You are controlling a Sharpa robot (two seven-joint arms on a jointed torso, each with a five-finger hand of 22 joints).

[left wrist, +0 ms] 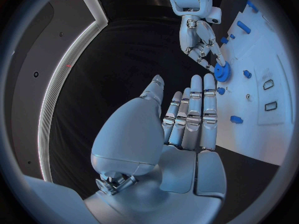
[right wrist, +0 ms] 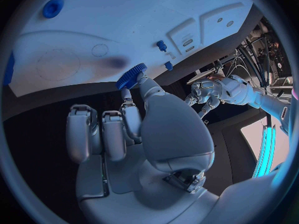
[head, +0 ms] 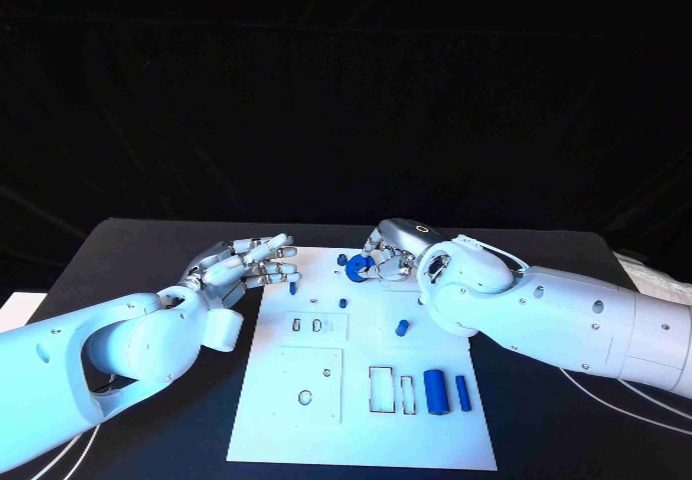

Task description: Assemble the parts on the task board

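Head view, left to right: the left hand [head: 242, 268] hovers empty, fingers apart, beside the task board [head: 361, 440]. At the board's far edge the right hand [head: 392, 255] pinches a blue gear [head: 361, 267]. It should probably lower the gear flat, teeth level, before letting go.

task board [head: 361, 420] mid-table, parts [head: 436, 390] on it
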